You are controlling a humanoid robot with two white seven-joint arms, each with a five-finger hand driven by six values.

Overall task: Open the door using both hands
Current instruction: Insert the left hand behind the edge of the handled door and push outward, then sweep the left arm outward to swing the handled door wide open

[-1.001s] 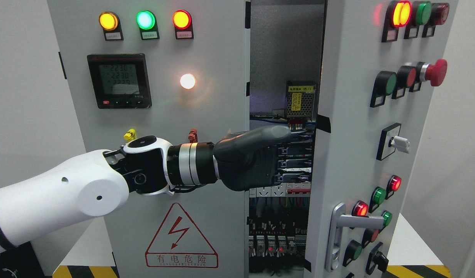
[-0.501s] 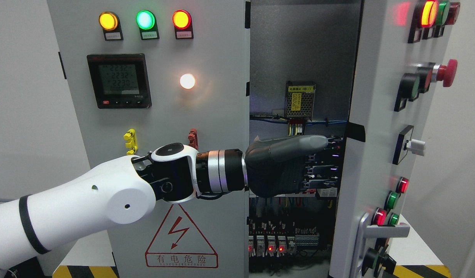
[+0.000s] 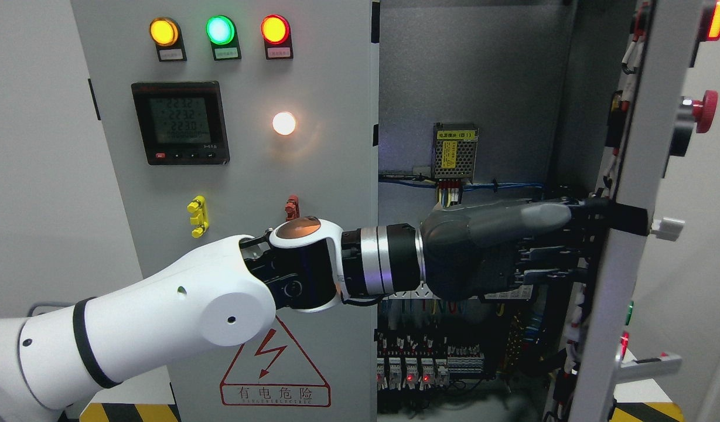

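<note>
The right door (image 3: 623, 234) is swung wider than a second ago, pushed by the left robot hand (image 3: 512, 246), fingers extended flat against its inner face. Steady outward pressure is best kept.

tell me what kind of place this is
Probably an industrial or electrical test room: a grey control cabinet with indicator lamps, a digital meter, and wired components inside its opened door.
</note>
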